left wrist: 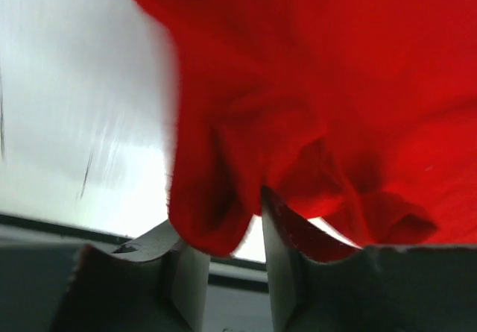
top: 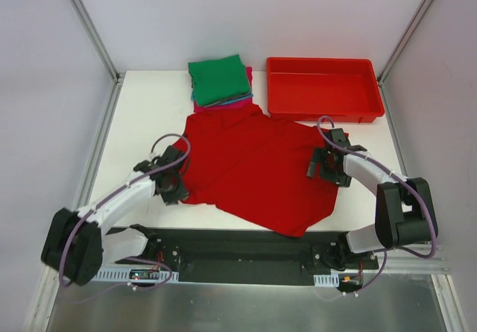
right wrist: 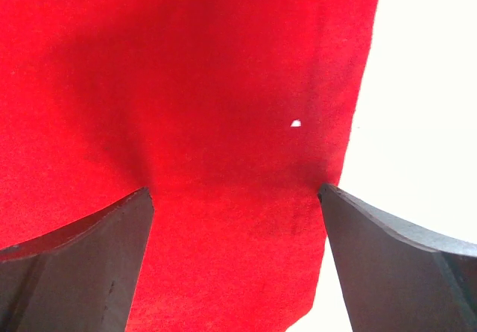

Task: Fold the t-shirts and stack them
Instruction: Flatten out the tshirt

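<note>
1. The red t-shirt (top: 257, 164) lies spread open across the middle of the white table (top: 141, 116), rumpled and set askew, with its near corner reaching the table's front edge
2. At the far side of the table sits a stack of folded shirts: the green t-shirt (top: 218, 78) is on top, a teal-blue t-shirt (top: 232, 102) shows as a thin edge beneath it, and a magenta-pink t-shirt (top: 200, 107) peeks out at the bottom
3. The far edge of the red t-shirt reaches the foot of this stack
4. A red bin (top: 323, 87) stands just to the right of the stack, at the far right of the table, close beyond the red t-shirt's far right edge
5. The left claw (top: 175, 185) sits at the red t-shirt's left edge, near the front; its wrist view shows the fingers (left wrist: 287, 265) drawn close but opening at a bunched fold of the red cloth, which gathers in creases just above them
6. The right claw (top: 326, 164) is over the red t-shirt's right edge with its jaws spread wide; in its wrist view the two dark fingers (right wrist: 74, 265) stand well apart, their tips down on flat red cloth, with a hemmed edge and bare table just to the right
</note>
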Motion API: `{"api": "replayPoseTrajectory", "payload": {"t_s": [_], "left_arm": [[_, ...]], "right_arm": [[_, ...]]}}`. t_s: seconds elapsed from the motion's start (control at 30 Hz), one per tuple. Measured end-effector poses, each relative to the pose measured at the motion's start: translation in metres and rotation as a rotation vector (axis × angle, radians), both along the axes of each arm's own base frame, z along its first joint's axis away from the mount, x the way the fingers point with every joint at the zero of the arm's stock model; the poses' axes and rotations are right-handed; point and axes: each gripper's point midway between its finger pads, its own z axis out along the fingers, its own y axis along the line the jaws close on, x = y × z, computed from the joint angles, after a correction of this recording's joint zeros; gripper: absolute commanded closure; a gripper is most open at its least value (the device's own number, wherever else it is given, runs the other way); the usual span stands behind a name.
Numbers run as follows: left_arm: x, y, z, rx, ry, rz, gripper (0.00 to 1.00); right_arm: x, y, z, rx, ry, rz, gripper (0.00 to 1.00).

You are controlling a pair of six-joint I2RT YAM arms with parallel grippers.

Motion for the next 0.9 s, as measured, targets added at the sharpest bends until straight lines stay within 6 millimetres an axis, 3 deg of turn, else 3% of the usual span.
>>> {"api": "replayPoseTrajectory", "payload": {"t_s": [0.07, 0.2, 0.33, 0.43, 0.53, 0.63, 0.77, 0.9], "left_arm": [[-0.023, 0.006, -0.006, -0.023, 0.023, 0.036, 0.54], [-0.064, 0.015, -0.010, -0.067, 0.067, 0.095, 0.24], [-0.057, 0.011, 0.012, -0.115, -0.011, 0.111, 0.01], [-0.037, 0.010, 0.035, -0.111, -0.087, 0.114, 0.01], [-0.020, 0.015, 0.044, -0.066, -0.111, 0.139, 0.02], [-0.011, 0.028, 0.036, -0.026, -0.073, 0.213, 0.06], [-0.017, 0.055, 0.016, 0.028, -0.022, 0.332, 0.12], [-0.018, 0.057, 0.001, 0.016, -0.015, 0.346, 0.25]], "right_arm": [[0.001, -0.005, 0.000, -0.007, -0.003, -0.023, 0.04], [0.003, -0.012, 0.003, -0.014, -0.016, -0.051, 0.04], [0.006, -0.011, 0.010, -0.004, -0.055, -0.051, 0.04], [0.008, -0.010, 0.012, 0.008, -0.080, -0.046, 0.04], [0.005, -0.009, 0.010, 0.015, -0.078, -0.043, 0.04], [0.002, -0.007, 0.009, 0.028, -0.076, -0.035, 0.04], [0.004, -0.006, 0.012, 0.036, -0.093, -0.030, 0.04], [0.004, -0.005, 0.013, 0.039, -0.101, -0.028, 0.04]]}}
